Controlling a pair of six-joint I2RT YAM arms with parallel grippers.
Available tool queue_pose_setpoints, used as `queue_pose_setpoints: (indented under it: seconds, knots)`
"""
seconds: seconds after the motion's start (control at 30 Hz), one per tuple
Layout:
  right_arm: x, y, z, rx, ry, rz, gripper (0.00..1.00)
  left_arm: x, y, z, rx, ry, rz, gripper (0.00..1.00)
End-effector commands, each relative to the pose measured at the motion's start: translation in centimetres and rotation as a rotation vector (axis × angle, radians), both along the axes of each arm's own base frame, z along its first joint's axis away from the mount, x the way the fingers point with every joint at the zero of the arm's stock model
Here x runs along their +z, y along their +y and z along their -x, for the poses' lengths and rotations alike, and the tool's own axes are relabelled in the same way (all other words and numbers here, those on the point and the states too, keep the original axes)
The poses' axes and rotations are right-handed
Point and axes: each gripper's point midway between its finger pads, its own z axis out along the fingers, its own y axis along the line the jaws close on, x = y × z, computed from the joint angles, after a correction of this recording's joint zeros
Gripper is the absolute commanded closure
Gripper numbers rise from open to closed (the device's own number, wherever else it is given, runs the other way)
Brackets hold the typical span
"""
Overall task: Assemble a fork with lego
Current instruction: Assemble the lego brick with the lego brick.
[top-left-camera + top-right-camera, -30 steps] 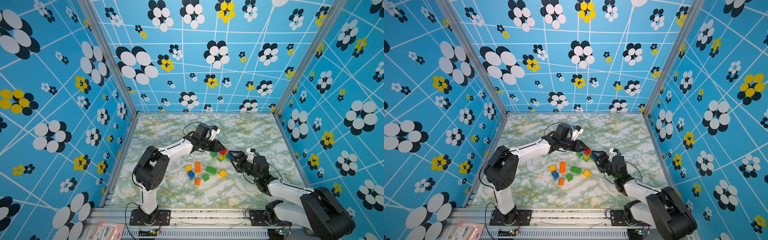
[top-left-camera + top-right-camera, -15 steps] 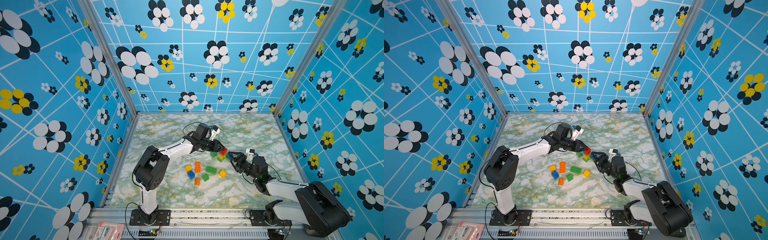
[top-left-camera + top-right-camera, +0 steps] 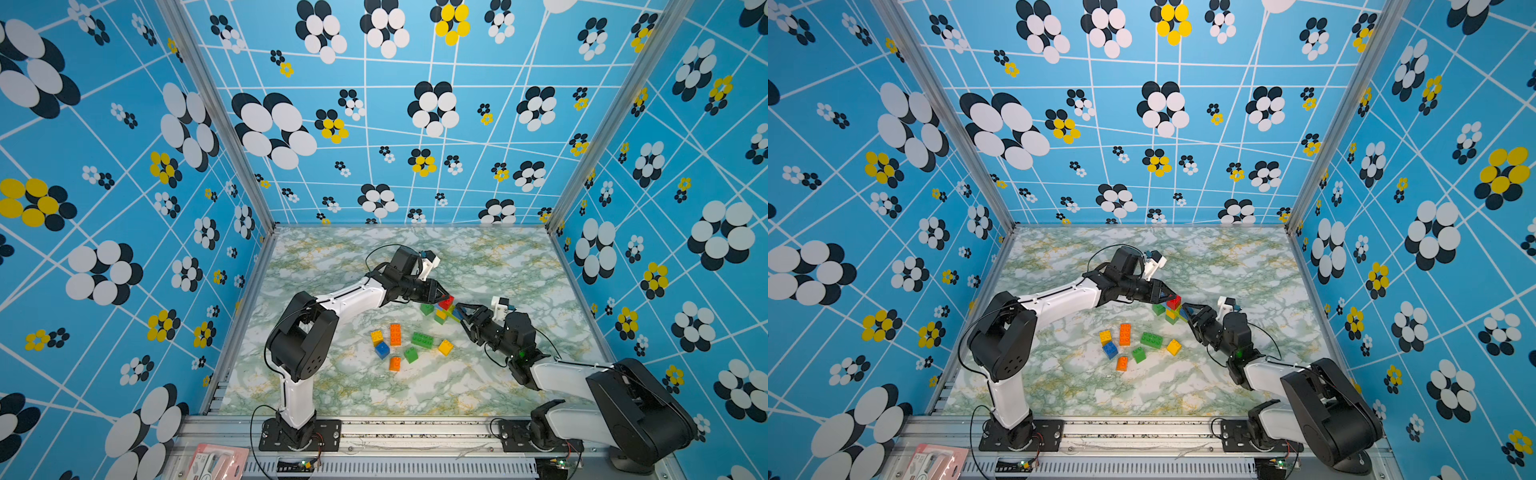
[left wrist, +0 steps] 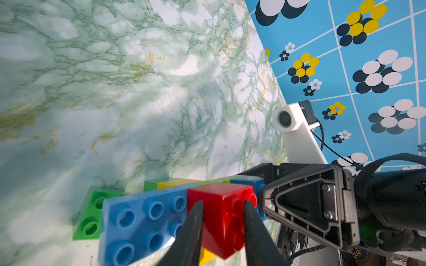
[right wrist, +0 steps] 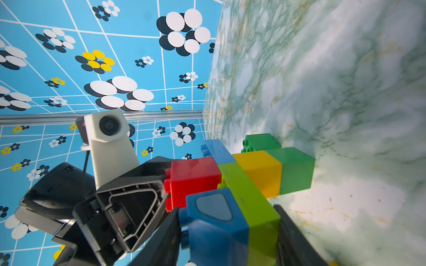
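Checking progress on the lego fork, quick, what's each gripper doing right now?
Left gripper: shut on the red brick.
Right gripper: jaws straddle the blue brick and lime brick; grip cannot be told.

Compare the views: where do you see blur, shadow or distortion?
In both top views: even light, corner posts splaying apart. Left wrist view: nearest blue brick soft, broad shadow across the table. Right wrist view: far table blurred, yellow brick sharp.
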Motion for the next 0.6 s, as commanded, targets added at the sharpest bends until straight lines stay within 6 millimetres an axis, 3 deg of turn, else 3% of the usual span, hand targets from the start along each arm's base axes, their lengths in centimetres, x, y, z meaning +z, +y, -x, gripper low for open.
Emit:
queue_pose_setpoints:
  seconds: [0.0,0.07,0.1,0.2,0.33,0.57]
  knots:
    - [-2.4,-0.3,0.7,0.005,0.080,0.029,0.46,-5.3,2.1,1.6,0.023,0.114,-0.156,0.68]
    - [-2.3,-0.3,0.6,0.003,0.078,0.029,0.42,-5.3,2.1,1.6,0.022,0.113,-0.156,0.68]
    - [-2.1,-0.3,0.5,0.001,0.066,0.030,0.35,-5.3,2.1,1.6,0.022,0.115,-0.158,0.68]
    - [-0.7,-0.4,0.2,-0.003,0.010,0.036,0.01,-5.5,2.2,1.7,0.021,0.116,-0.161,0.69]
    - [0.7,-0.7,0.1,0.001,-0.031,0.109,0.01,-5.3,2.2,1.6,0.022,0.114,-0.159,0.69]
    - [0.4,-3.4,2.1,0.006,-0.040,0.396,0.01,-4.4,2.1,0.9,0.033,0.106,-0.139,0.69]
